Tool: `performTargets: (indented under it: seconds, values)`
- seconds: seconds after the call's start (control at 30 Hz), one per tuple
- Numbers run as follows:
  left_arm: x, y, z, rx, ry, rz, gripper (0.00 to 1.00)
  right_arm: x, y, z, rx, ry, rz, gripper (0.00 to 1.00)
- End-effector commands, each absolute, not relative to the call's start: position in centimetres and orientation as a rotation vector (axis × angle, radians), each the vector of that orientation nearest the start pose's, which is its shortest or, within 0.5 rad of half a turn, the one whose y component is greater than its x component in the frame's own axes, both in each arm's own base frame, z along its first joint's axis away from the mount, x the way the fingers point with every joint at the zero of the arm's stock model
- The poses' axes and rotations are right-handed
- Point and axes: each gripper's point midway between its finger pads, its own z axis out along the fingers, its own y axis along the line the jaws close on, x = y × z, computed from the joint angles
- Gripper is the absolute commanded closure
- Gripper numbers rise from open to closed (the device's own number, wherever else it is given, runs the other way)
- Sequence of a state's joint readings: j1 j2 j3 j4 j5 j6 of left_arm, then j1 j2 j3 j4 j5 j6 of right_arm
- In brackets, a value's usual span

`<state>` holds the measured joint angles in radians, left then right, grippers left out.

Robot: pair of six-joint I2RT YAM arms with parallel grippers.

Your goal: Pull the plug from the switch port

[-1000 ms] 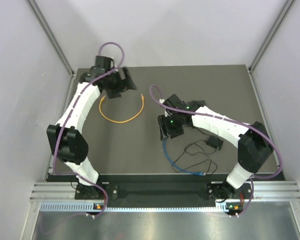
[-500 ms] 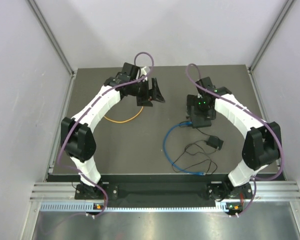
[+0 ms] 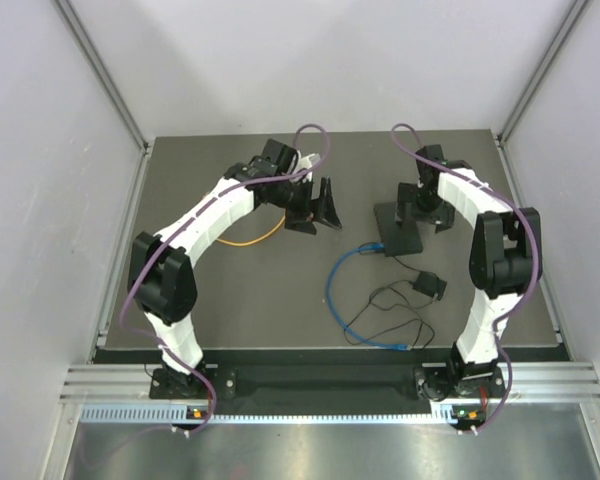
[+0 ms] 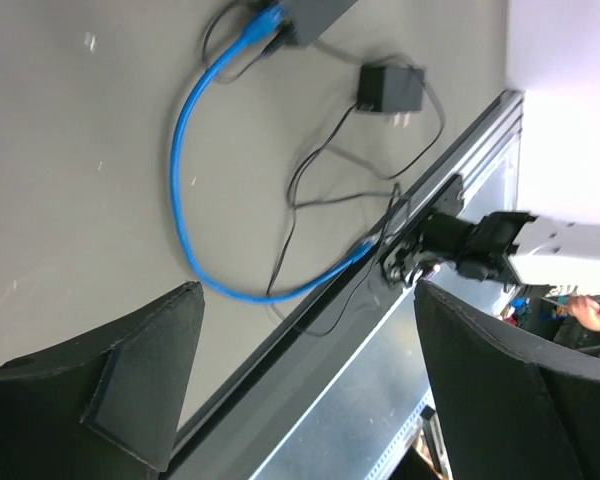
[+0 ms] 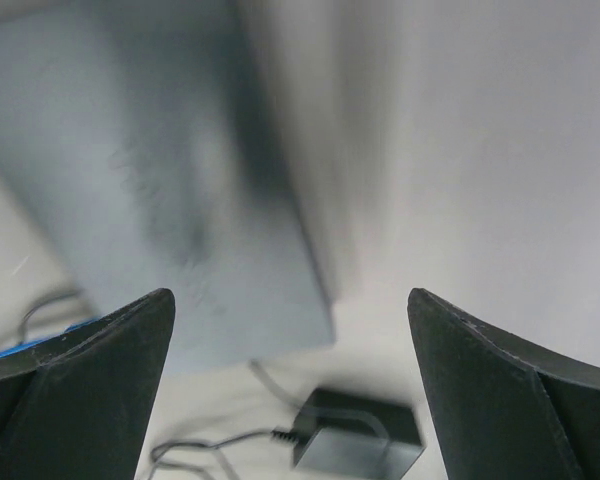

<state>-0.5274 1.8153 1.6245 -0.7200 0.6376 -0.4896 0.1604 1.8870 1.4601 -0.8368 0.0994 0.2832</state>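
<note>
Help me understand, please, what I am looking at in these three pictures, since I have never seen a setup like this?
These are two white robot arms bolted at the near edge of a dark table. The overhead picture comes from a fixed camera above and behind them. The other two come from a small camera on each wrist, so the dark wedges at their bottom corners are that arm's own jaws.

On the table lie a flat black box with a blue cable plugged into its edge, a small black adapter with a thin wire, and a yellow cable partly hidden under the left arm.

The left gripper and the right gripper both stand open and hold nothing. The right one is at the box's far end.
</note>
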Motion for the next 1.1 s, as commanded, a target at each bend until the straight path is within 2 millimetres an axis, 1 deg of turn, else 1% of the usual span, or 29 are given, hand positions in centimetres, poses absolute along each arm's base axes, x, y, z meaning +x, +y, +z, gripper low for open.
performTargets:
  seconds: [0.0, 0.1, 0.13, 0.27, 0.3, 0.37, 0.47, 0.5, 0.63, 0.77, 0.9, 1.03, 1.07]
  values:
    - [29.8, -31.0, 21.3, 0.385, 2.575, -1.187, 0.09, 41.0, 5.2, 7.5, 0.085, 2.761, -0.025, 0.00]
    - [29.5, -30.6, 21.2, 0.383, 2.581, -1.178, 0.09, 41.6, 6.1, 7.2, 0.048, 2.748, 0.037, 0.00]
    - [29.4, -30.6, 21.1, 0.383, 2.584, -1.178, 0.09, 41.6, 6.6, 7.0, 0.034, 2.753, 0.074, 0.00]
    - [29.2, -30.6, 21.1, 0.378, 2.585, -1.186, 0.09, 41.8, 7.4, 6.7, 0.013, 2.747, 0.143, 0.00]
    - [29.3, -30.7, 21.0, 0.368, 2.588, -1.191, 0.10, 41.8, 7.5, 6.7, 0.014, 2.746, 0.148, 0.00]
    - [29.3, -31.0, 21.1, 0.366, 2.582, -1.217, 0.17, 41.7, 7.6, 6.3, 0.011, 2.759, 0.154, 0.01]
    - [29.4, -31.4, 21.3, 0.346, 2.584, -1.257, 0.18, 41.9, 8.2, 6.4, -0.002, 2.744, 0.204, 0.05]
    - [29.4, -31.5, 21.4, 0.344, 2.583, -1.265, 0.18, 41.8, 8.4, 6.2, -0.002, 2.743, 0.217, 0.06]
    - [29.2, -31.4, 20.8, 0.333, 2.597, -1.262, 0.20, 42.2, 9.1, 6.0, -0.019, 2.726, 0.269, 0.11]
    - [28.8, -31.3, 20.7, 0.327, 2.599, -1.271, 0.21, 42.4, 10.2, 5.7, -0.061, 2.722, 0.342, 0.19]
    - [28.5, -31.2, 20.5, 0.333, 2.604, -1.268, 0.21, 42.1, 11.4, 5.2, -0.092, 2.738, 0.410, 0.27]
    - [28.5, -31.1, 20.2, 0.340, 2.613, -1.266, 0.22, 41.6, 12.9, 5.3, -0.135, 2.730, 0.437, 0.28]
    - [28.4, -31.1, 20.1, 0.343, 2.616, -1.268, 0.22, 41.2, 13.4, 5.3, -0.150, 2.734, 0.445, 0.28]
